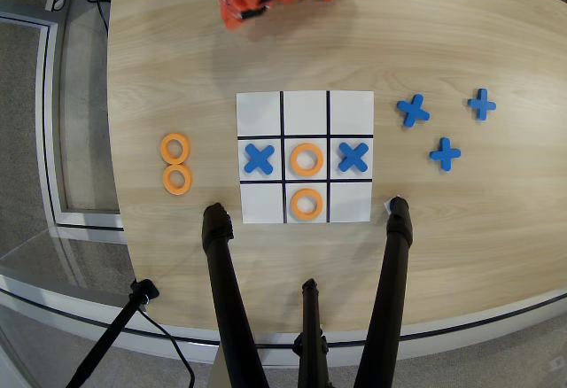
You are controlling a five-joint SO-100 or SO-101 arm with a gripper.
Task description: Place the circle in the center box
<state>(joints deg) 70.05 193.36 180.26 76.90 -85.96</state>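
Note:
An orange ring (306, 159) lies flat inside the center box (306, 143) of the white 3x3 sheet. A second orange ring (306, 204) lies in the bottom middle square. Two more orange rings (174, 148) (177, 179) lie on the wood left of the sheet. Blue crosses (258, 159) (353, 157) fill the middle-left and middle-right squares. My orange gripper (239, 9) is folded back at the table's top edge, far from the sheet. It holds nothing that I can see, and whether its jaws are open or shut does not show.
Three blue crosses (413, 110) (481, 104) (445, 153) lie on the wood right of the sheet. Black tripod legs (221, 273) (394, 264) rise from the bottom edge, close to the sheet's lower corners. The table's left edge (113, 140) drops to the floor.

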